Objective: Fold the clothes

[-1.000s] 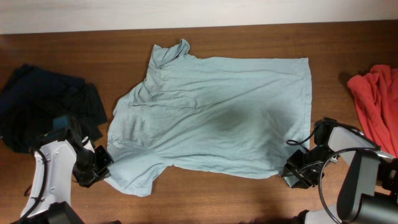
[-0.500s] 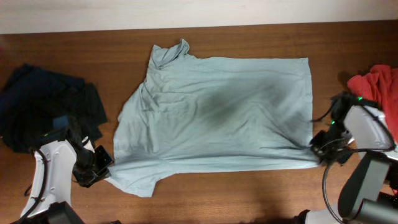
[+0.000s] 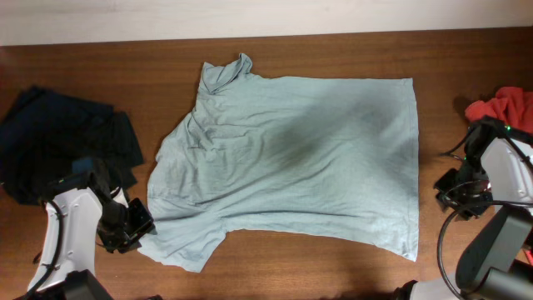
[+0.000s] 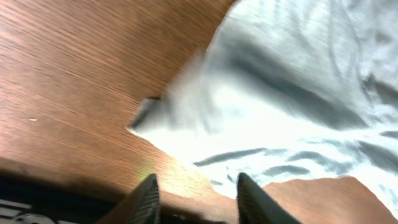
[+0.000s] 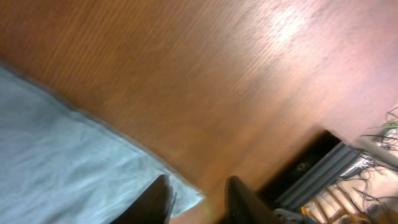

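Note:
The clothes' main piece, a pale grey-blue T-shirt (image 3: 291, 158), lies spread flat on the brown table, collar at the far left. My left gripper (image 3: 140, 228) sits by the near-left sleeve (image 4: 249, 106). It is open (image 4: 198, 198), with the sleeve's edge and bare wood between its fingers. My right gripper (image 3: 448, 198) hovers just right of the shirt's hem. Its jaws (image 5: 198, 200) are also open and hold nothing; a hem corner (image 5: 180, 193) lies beside the left finger.
A navy garment (image 3: 58, 142) is heaped at the left edge, beside my left arm. A red garment (image 3: 504, 104) lies at the right edge, behind my right arm. Bare wood (image 3: 291, 267) runs along the front.
The right gripper pulled the hem's near corner outward and let it go; the shirt now lies flatter and wider. The left gripper opened and released the sleeve.

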